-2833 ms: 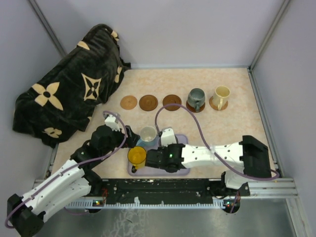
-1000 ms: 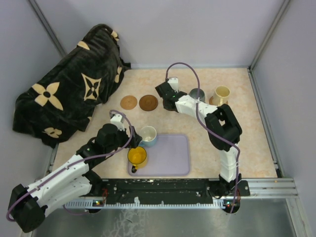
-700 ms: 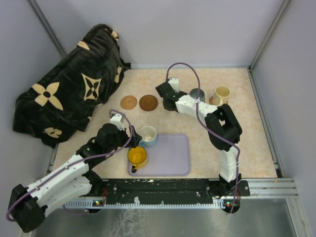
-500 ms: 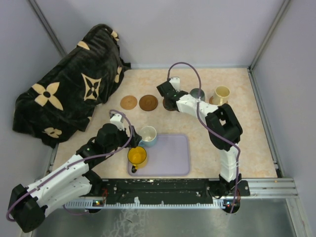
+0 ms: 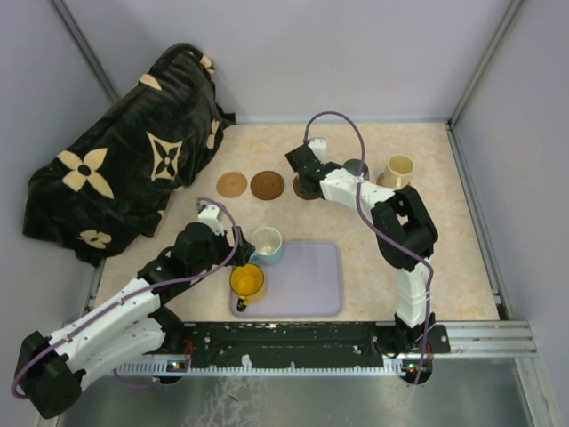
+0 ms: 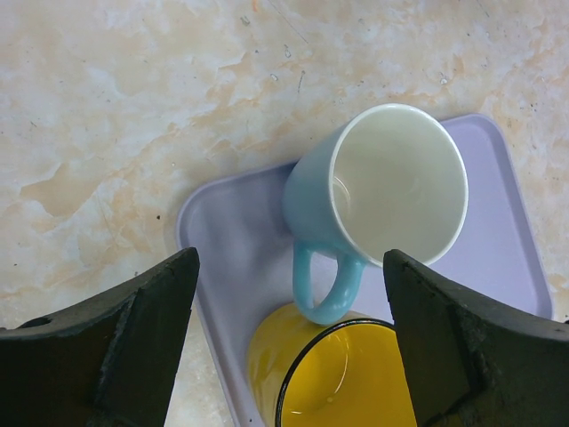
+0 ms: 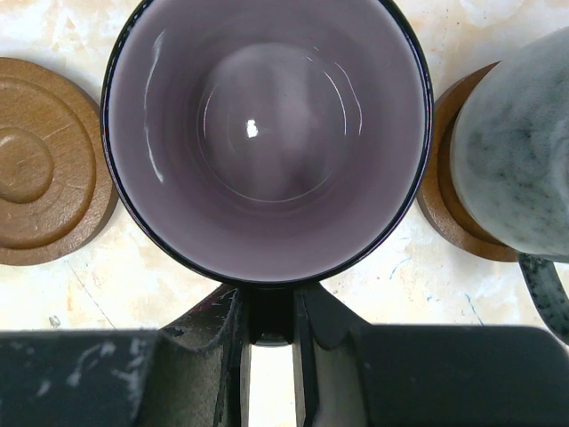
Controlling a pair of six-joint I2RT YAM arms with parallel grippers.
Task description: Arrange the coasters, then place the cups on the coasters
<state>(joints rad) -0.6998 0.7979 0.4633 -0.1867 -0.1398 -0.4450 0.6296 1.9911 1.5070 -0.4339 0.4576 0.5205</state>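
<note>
The right claw [image 7: 271, 311] pinched the handle of the glossy mauve-grey mug [image 7: 267, 133], with a dark round wooden coaster [image 7: 44, 169] at its 9 o'clock and a speckled grey-green mug [image 7: 516, 160] at 3. The left claw [image 6: 289, 267] stood spread above the white-and-blue mug [image 6: 382, 187] on the lavender tray [image 6: 222, 240], with a yellow mug [image 6: 329, 382] at its 6 o'clock.

I'm counting five cups: the yellow cup [image 5: 246, 281], the blue-and-white cup [image 5: 266, 242], the mauve cup [image 7: 267, 133], the grey-green cup [image 5: 356, 167] and the cream cup [image 5: 399, 169]. Five round wooden coasters [image 5: 267, 185] are showing, along with one lavender tray [image 5: 307, 283], one dark patterned blanket [image 5: 124, 160] and two arms [image 5: 404, 231].
</note>
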